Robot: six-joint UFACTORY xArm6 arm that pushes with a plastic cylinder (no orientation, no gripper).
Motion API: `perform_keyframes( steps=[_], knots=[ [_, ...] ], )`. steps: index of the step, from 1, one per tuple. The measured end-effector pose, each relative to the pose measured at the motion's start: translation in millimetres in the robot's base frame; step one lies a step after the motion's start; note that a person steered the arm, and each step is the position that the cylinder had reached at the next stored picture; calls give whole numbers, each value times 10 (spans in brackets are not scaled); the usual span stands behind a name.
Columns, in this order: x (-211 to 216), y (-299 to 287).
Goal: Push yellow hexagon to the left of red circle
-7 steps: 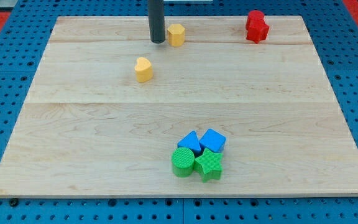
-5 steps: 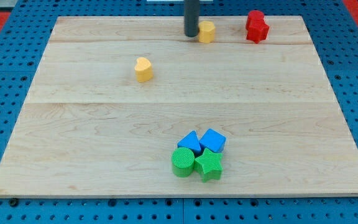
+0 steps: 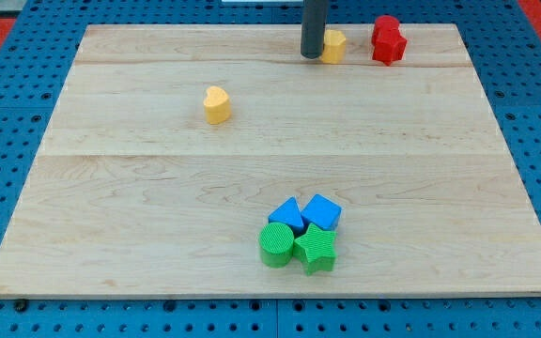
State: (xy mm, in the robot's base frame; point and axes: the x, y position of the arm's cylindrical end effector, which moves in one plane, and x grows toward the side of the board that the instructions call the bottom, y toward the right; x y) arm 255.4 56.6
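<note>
The yellow hexagon [image 3: 333, 45] lies near the board's top edge, a short gap left of the red blocks [image 3: 388, 39], which look like two red pieces close together; which one is the circle I cannot tell. My tip [image 3: 312, 54] touches the hexagon's left side. The rod comes down from the view's top.
A yellow heart [image 3: 217, 104] lies left of centre. A cluster near the bottom holds a blue triangle [image 3: 288, 215], a blue cube [image 3: 322, 211], a green circle [image 3: 275, 244] and a green star [image 3: 316, 249]. The wooden board [image 3: 111, 216] sits on blue pegboard.
My tip has slid right along the top of the board, pushing the yellow hexagon right, closer to the red blocks. The other blocks have not moved.
</note>
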Motion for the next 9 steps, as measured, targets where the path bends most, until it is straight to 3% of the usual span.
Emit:
perform_keyframes(
  steps=[3, 8, 9],
  knots=[
    [-69, 512],
    [-93, 704],
    [213, 518]
  ],
)
